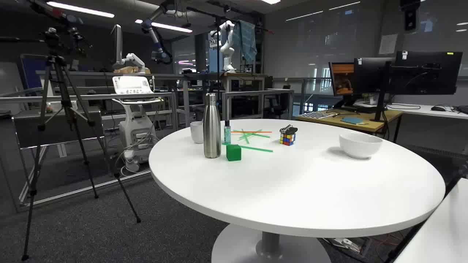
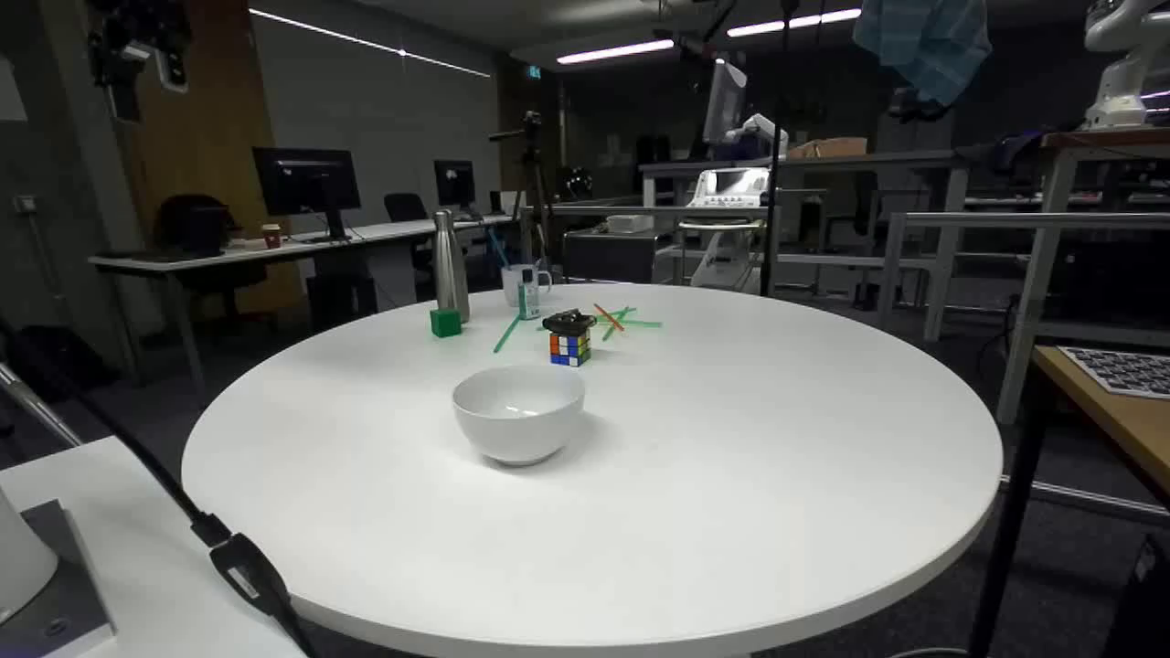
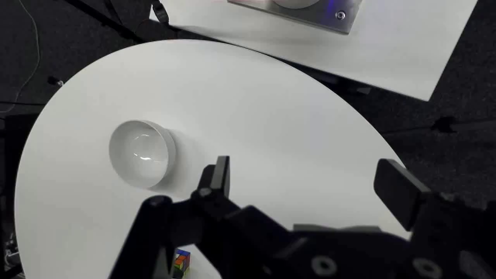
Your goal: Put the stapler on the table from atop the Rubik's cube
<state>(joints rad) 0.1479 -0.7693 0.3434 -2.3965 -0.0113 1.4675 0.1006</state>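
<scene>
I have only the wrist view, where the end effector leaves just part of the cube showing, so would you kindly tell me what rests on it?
Observer: The stapler lies on top of the cube; both exterior views show it.
Operator: Thank you. Is anything lying beside the cube?
Observer: In an exterior view, several green sticks and an orange stick lie on the table, left of the cube in that picture.
Operator: And what is the tallest thing on the table?
Observer: The silver bottle, standing upright beside the green block in both exterior views.
</scene>
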